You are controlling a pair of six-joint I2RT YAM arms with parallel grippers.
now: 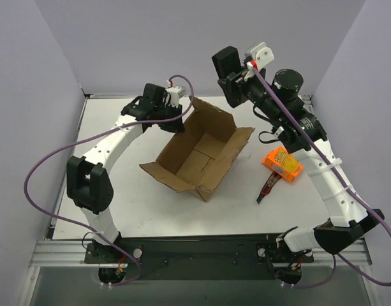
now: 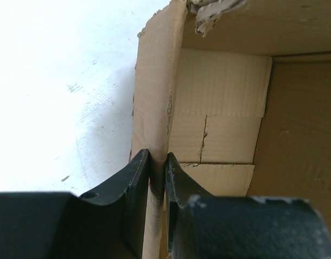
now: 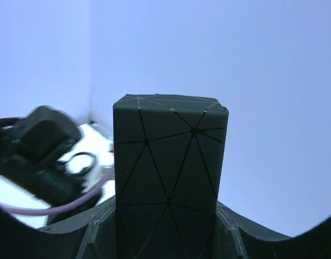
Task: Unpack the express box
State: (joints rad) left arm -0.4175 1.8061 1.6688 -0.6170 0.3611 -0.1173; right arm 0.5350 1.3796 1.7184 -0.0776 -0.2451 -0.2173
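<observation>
We see the left gripper (image 2: 157, 162) pinching a wall of the express box (image 1: 198, 153) on the desk (image 1: 118, 197). The right gripper (image 3: 168, 232), raised beyond it, clasps a black block (image 3: 169, 156).

- Table (image 1: 138, 204): white, flat top; faint scuffs on it in the left wrist view (image 2: 57, 81).
- Express box (image 1: 198, 153): brown corrugated cardboard, resting about mid-table with its opening up and flaps splayed outward; inside bare in the left wrist view (image 2: 219, 118).
- Orange packet (image 1: 282, 164): lying flat on the table right of the express box, apart from it (print too small to read).
- Black-and-red tool (image 1: 267, 186): slim, lying just on the near side of the packet, right of the box's near corner; type unclear.
</observation>
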